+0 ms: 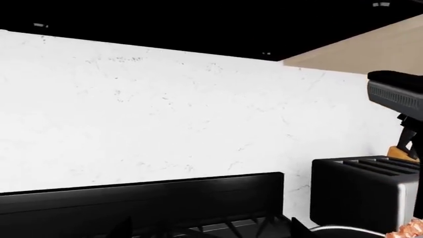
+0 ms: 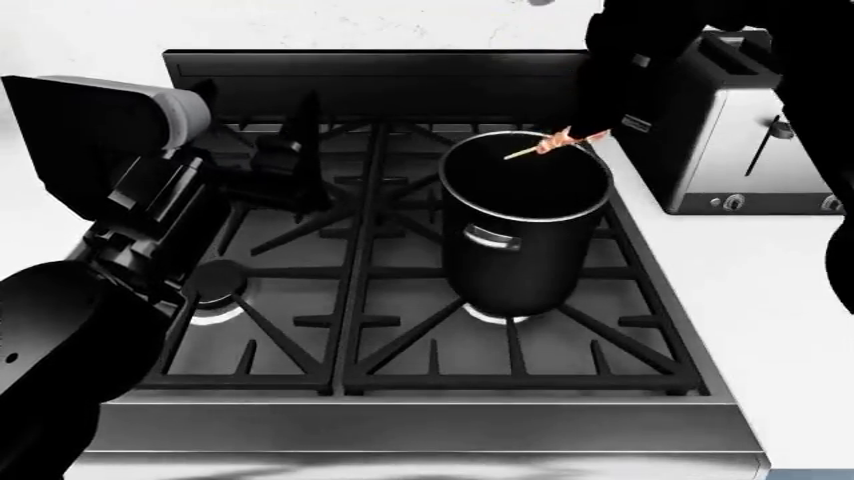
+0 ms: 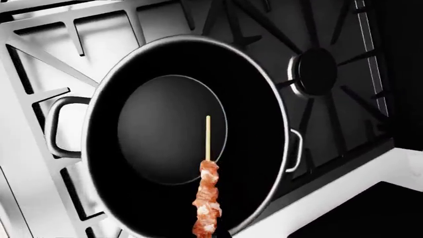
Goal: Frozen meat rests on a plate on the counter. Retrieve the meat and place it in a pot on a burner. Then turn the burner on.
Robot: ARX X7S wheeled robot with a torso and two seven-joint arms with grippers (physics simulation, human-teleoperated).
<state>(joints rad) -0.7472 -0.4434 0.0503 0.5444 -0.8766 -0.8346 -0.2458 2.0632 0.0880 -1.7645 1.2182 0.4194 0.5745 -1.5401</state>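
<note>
Reddish-brown chunks of frozen meat on a thin pale skewer hang from the right gripper, whose black body reaches in over the far rim of the tall dark grey metal stockpot. The fingertips themselves are out of frame in the right wrist view and masked by the arm in the head view, but the skewer is held clear of every surface, so the gripper is clamped on its meat end. The bare stick points out over the pot's mouth, above the dark round floor, which is otherwise empty.

The pot stands on the black cast-iron grates over the front burner, its small steel handles on either side. Left of the pot lies another round burner with a silvery ring. Right of the pot, on the smooth white countertop, stands a shiny steel toaster with black slots. The left arm is left of the pot, over the grates; its gripper is hidden, and I cannot tell its state.
</note>
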